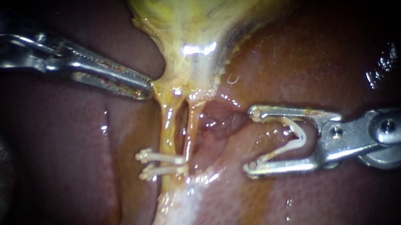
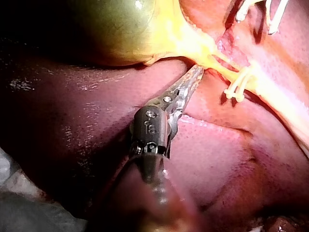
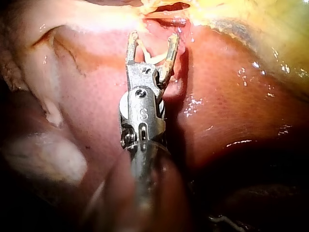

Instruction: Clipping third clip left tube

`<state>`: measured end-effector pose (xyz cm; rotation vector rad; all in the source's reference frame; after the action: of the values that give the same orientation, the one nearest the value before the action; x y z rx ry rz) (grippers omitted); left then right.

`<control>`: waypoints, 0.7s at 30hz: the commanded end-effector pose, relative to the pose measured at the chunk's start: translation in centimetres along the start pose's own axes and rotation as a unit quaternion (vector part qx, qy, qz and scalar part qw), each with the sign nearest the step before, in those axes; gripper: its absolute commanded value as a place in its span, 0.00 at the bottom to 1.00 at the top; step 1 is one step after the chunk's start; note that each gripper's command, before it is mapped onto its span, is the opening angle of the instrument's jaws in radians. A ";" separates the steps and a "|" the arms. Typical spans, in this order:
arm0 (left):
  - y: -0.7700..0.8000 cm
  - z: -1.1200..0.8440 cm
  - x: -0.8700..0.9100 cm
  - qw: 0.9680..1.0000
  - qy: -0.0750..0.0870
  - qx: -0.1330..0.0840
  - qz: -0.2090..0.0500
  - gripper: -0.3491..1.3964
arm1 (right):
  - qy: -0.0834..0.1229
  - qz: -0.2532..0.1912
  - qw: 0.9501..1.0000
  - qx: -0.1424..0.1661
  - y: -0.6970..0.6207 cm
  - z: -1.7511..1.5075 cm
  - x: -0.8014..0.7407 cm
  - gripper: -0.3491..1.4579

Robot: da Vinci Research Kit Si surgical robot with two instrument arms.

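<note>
the gallbladder was yellow-green, the liver reddish-brown with fine speckles, each clip creamy white, the tubes amber.

The left instrument pinches the gallbladder at its neck; opposite, the right instrument holds a clip in wide-spread jaws.

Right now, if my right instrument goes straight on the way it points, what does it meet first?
Likely the right tube, just beyond the raw tissue ahead of the right instrument and its clip; depth is unclear.
</note>
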<state>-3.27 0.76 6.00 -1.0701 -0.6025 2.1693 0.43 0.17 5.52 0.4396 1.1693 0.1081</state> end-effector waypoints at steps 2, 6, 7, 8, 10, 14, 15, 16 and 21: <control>0.01 -0.10 0.07 1.000 -0.001 -0.003 -0.002 0.00 | 0.000 0.000 1.000 0.000 0.00 0.00 0.00 0.47; 0.03 -0.35 0.25 1.000 0.004 -0.003 -0.007 0.00 | 0.000 0.000 1.000 0.000 0.00 0.01 0.01 0.47; 0.03 -0.42 0.29 1.000 0.007 -0.001 -0.008 0.00 | 0.000 0.000 1.000 0.001 0.00 0.01 0.01 0.47; 0.03 -0.50 0.34 1.000 0.011 0.002 -0.010 0.00 | 0.000 0.001 1.000 0.001 0.00 0.02 0.02 0.47; 0.02 -0.62 0.39 1.000 0.016 0.005 -0.015 0.00 | 0.000 0.001 1.000 0.002 0.00 0.05 0.04 0.47; 0.00 -0.71 0.38 1.000 0.018 0.007 -0.016 0.00 | 0.000 0.011 1.000 0.012 0.01 0.19 0.11 0.47; 0.00 -0.70 0.37 1.000 0.018 0.007 -0.016 0.00 | 0.001 0.026 1.000 0.014 0.01 0.25 0.15 0.47; 0.00 -0.70 0.37 1.000 0.018 0.008 -0.016 0.00 | 0.001 0.039 0.999 0.018 0.02 0.30 0.18 0.47; 0.01 -0.68 0.37 1.000 0.018 0.008 -0.016 0.00 | 0.011 0.105 0.994 0.025 0.07 0.64 0.35 0.47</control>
<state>-2.89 1.10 5.40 -1.0825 -0.5817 2.1194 1.22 0.17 5.45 0.6177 1.1508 0.2808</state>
